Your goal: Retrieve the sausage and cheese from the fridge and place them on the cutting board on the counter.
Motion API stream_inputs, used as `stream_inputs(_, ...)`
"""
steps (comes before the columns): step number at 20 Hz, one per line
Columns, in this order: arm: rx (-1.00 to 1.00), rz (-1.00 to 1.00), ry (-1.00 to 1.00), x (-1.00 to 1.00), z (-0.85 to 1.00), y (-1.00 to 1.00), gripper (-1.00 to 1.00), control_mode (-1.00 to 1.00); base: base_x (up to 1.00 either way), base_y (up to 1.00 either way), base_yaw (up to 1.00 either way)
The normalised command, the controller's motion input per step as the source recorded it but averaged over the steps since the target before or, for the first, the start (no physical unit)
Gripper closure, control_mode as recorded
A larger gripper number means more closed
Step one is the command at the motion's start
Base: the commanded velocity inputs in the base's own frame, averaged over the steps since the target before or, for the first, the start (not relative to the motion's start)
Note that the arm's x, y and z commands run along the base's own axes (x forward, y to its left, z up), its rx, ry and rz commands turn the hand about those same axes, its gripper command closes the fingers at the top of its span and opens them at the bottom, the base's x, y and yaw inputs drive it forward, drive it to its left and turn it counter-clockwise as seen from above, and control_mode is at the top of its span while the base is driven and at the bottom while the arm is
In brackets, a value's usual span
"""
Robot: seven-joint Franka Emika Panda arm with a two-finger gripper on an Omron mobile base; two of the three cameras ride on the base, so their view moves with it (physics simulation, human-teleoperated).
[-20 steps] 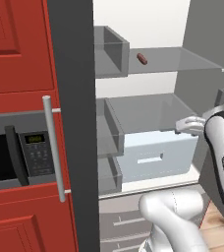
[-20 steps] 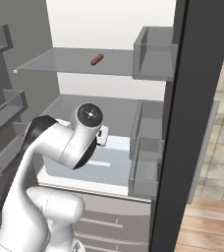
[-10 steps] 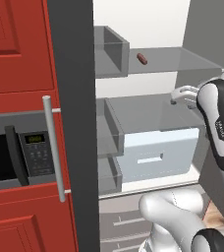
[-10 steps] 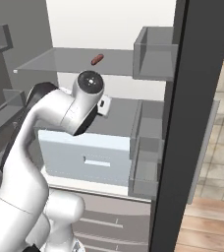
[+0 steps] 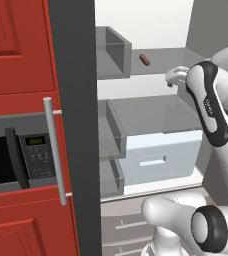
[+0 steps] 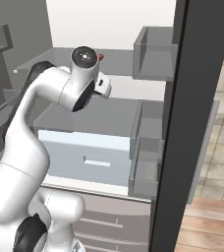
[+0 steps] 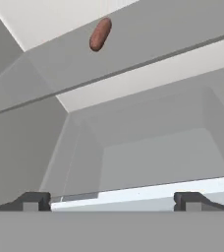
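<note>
The task looks barely begun: the fridge stands open, the sausage lies untouched on its upper shelf, and the gripper, fingers spread wide and holding nothing, sits below it, with the sausage left to fetch.

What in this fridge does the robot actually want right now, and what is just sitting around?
Wanted for the job:
- sausage lying on the upper shelf of the fridge
- hand, open and empty, facing that shelf

Just there:
- pale drawer
- microwave
- grey door bin
</note>
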Motion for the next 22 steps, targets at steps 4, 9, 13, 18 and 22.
stream_inputs(4,-0.08,-0.11,-0.07,0.17,0.47,0.36,-1.00,-1.00,0.00,0.00,0.00)
stream_inputs(9,-0.17,-0.07,-0.13,0.21,0.54,0.15,-1.00,-1.00,0.00,0.00,0.00)
stream_inputs(13,-0.18,0.00,-0.13,0.47,0.19,0.00,-1.00,-1.00,0.00,0.00,0.00)
stream_inputs(18,-0.18,0.00,-0.07,0.52,0.04,-0.03,-1.00,-1.00,0.00,0.00,0.00)
stream_inputs(22,-0.07,0.03,0.00,0.33,0.00,0.00,-1.00,-1.00,0.00,0.00,0.00)
